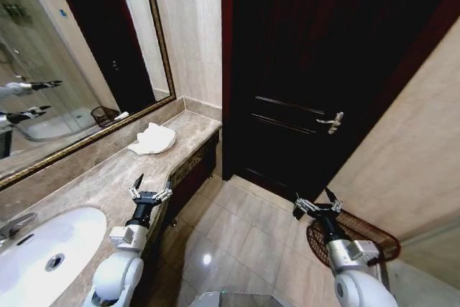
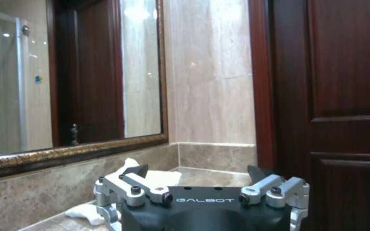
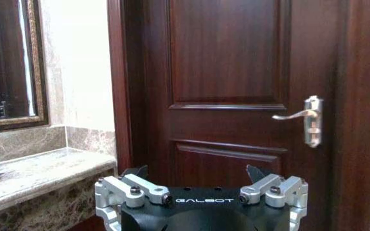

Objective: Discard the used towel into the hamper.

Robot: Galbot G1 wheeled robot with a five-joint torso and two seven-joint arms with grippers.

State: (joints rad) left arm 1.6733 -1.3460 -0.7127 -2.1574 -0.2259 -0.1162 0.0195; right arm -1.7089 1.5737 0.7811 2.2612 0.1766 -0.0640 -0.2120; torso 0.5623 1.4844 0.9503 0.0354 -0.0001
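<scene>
Two grippers hover with jaws wide and nothing held: the left gripper [image 1: 150, 186] over the counter's [image 1: 93, 185] front edge, the right gripper [image 1: 317, 200] above the floor. A crumpled white towel [image 1: 153, 139] lies near the counter's far end. The hamper [image 1: 359, 239] stands on the floor against the right wall, just behind the right gripper.

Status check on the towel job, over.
Both claws open, empty: left over counter, right above hamper. Towel on counter ahead. Nothing between.
</scene>
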